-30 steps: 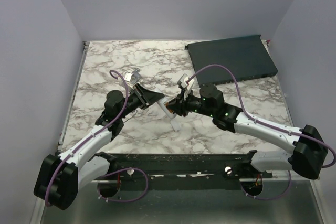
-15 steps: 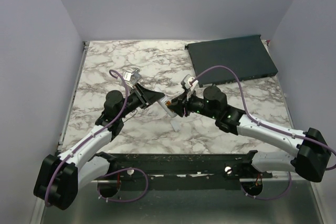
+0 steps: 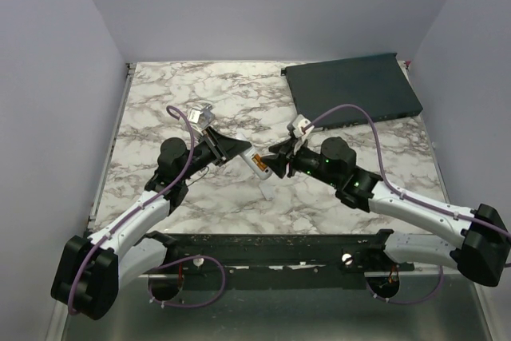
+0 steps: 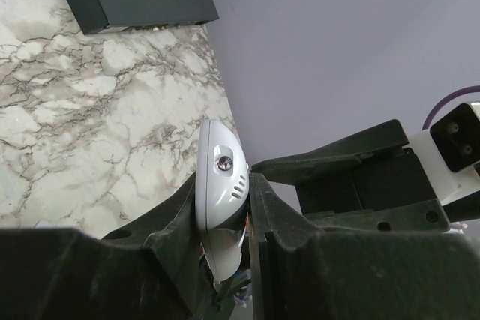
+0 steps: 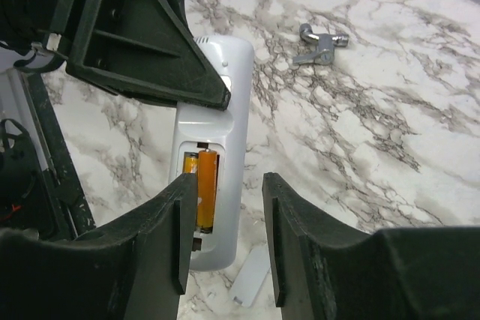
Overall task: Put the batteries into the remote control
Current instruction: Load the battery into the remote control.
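The white remote control [image 3: 257, 164] is held above the table, clamped at one end by my left gripper [image 3: 239, 152]; in the left wrist view its rounded end [image 4: 219, 185] sits between the fingers. In the right wrist view the remote control [image 5: 212, 148] shows its open recess with two orange batteries [image 5: 206, 189] lying side by side inside. My right gripper [image 5: 223, 241] is open and empty, hovering just above the recess end; in the top view it [image 3: 275, 164] sits right beside the remote.
The pale grey battery cover [image 5: 251, 276] lies on the marble below the remote, also in the top view [image 3: 266, 190]. A small grey metal piece [image 5: 321, 44] lies further off. A large dark flat box [image 3: 353, 88] rests at the back right.
My right gripper has pulled back to the right, away from the remote, and now shows empty. The left gripper still holds the remote in about the same place.
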Robot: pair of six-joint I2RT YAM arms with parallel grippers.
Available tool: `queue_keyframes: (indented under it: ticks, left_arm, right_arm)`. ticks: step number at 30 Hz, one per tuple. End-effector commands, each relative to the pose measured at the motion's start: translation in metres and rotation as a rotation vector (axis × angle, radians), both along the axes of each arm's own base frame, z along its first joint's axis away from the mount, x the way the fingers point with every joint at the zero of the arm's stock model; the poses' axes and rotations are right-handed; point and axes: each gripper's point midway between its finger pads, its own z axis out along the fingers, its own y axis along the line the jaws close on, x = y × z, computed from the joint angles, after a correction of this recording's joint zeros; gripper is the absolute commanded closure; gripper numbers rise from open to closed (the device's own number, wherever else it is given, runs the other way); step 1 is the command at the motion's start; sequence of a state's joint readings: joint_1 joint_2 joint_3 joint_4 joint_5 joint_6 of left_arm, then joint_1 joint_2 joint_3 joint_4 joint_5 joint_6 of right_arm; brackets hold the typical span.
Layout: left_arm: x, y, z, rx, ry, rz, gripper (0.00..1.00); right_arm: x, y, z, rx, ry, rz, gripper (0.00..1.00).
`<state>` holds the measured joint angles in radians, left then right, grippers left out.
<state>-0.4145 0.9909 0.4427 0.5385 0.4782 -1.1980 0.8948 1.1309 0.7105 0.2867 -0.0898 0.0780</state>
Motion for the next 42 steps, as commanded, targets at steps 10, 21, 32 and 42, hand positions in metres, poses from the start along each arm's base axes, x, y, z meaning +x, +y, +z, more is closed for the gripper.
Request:
queue_keyframes:
  ticks: [10, 21, 32, 42]
  left_arm:
    - [-0.013, -0.006, 0.030, -0.042, -0.091, -0.073, 1.00]
    - [-0.035, -0.016, 0.035, -0.035, -0.127, -0.221, 1.00]
    - [-0.056, -0.029, 0.038, -0.023, -0.148, -0.425, 1.00]
    - [-0.071, -0.051, 0.024, 0.019, -0.116, -0.528, 1.00]
  right_arm:
    - [-0.012, 0.000, 0.042, 0.123, -0.131, 0.069, 0.51]
    - [0.007, -0.041, 0.053, -0.157, -0.317, -0.055, 0.47]
    - [-0.044, -0.050, 0.049, -0.338, -0.496, 0.264, 0.66]
    - [-0.093, -0.044, 0.052, -0.268, -0.620, 0.526, 0.64]
